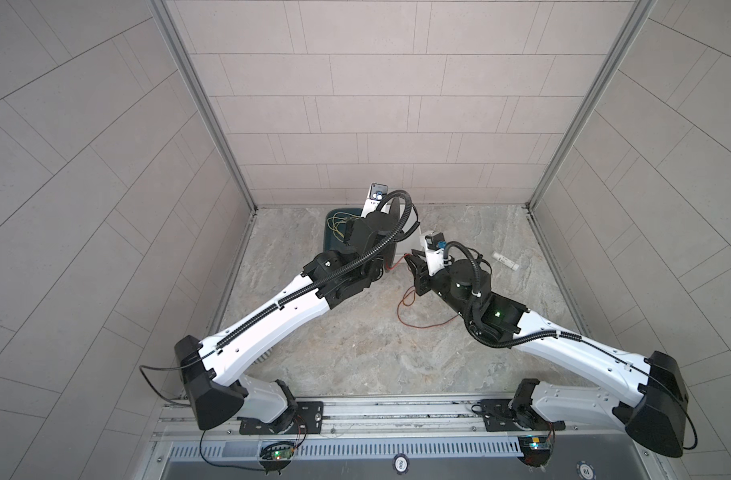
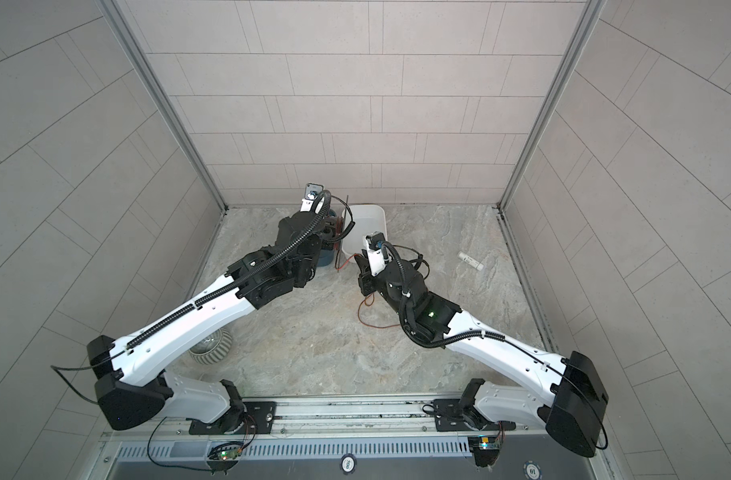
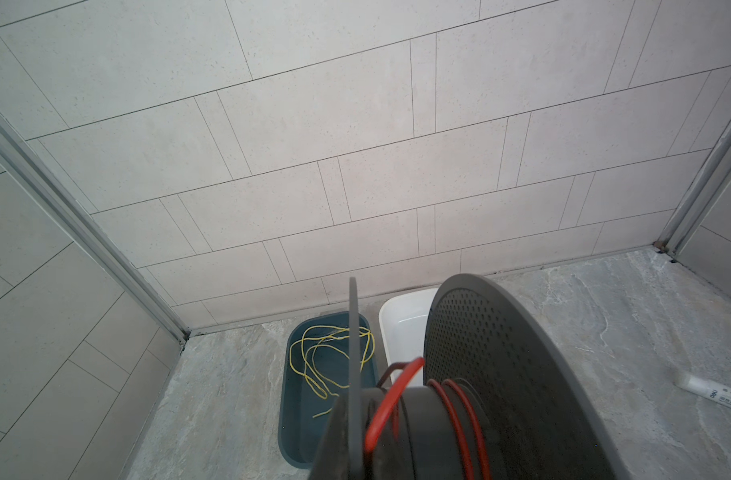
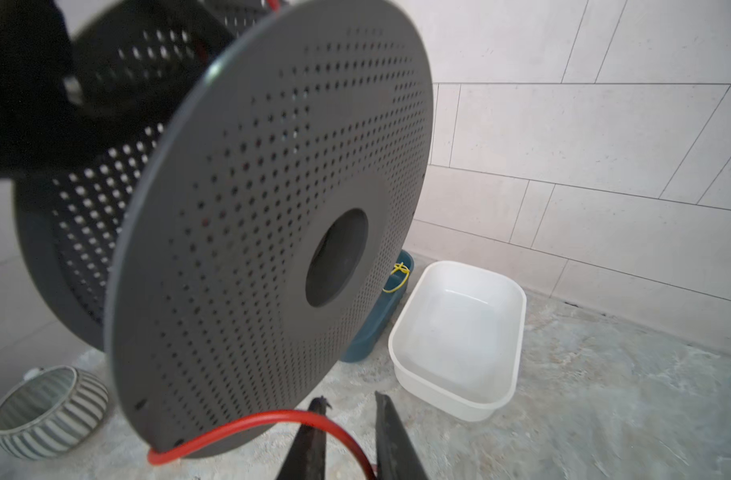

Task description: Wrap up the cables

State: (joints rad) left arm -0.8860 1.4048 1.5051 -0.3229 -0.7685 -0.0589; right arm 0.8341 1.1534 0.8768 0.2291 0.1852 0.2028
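Just below the reel (image 4: 272, 208), the right pincer (image 4: 349, 415) hangs released, the red-orange cable (image 4: 251, 419) passing between its jaws, with slack looped on the table (image 1: 355, 353). Beyond, the left pincer (image 3: 347, 440) clenches the reel, a few turns wound. Winding seems to be in hand; next calls for regripping the slack.

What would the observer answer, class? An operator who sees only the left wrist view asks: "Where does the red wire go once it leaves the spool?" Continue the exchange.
Observer: In the right wrist view the red wire comes off the lower rim of the spool and runs between the fingers of the right gripper.
Operator: Is that gripper clamped on it?
Observer: No. Its jaws stand apart, with a gap much wider than the wire.
Operator: Is any wire unwound?
Observer: Yes. In a top view loose loops of it lie on the table beside the right arm.
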